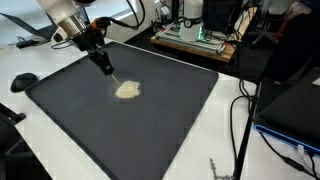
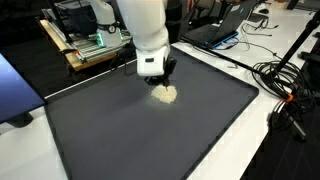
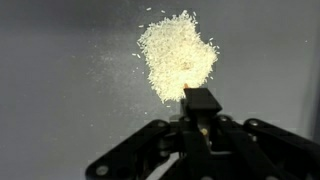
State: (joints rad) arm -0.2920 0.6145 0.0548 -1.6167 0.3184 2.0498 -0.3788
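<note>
**A:** How are the jaws of the gripper (image 1: 105, 69) seen to stand?

**B:** They are closed on a thin stick, which is held between them. In the wrist view the closed tips are shown at the near edge of the pile of pale grains (image 3: 178, 55). Whether the grains are touched cannot be told.

**A:** Where is that pile found?

**B:** It is laid on the dark mat (image 1: 170, 120), towards the mat's far part.

**A:** What is seen around it?

**B:** Loose grains are scattered to its left in the wrist view. Black cables (image 1: 243, 115) are draped off the mat's right edge.
</note>
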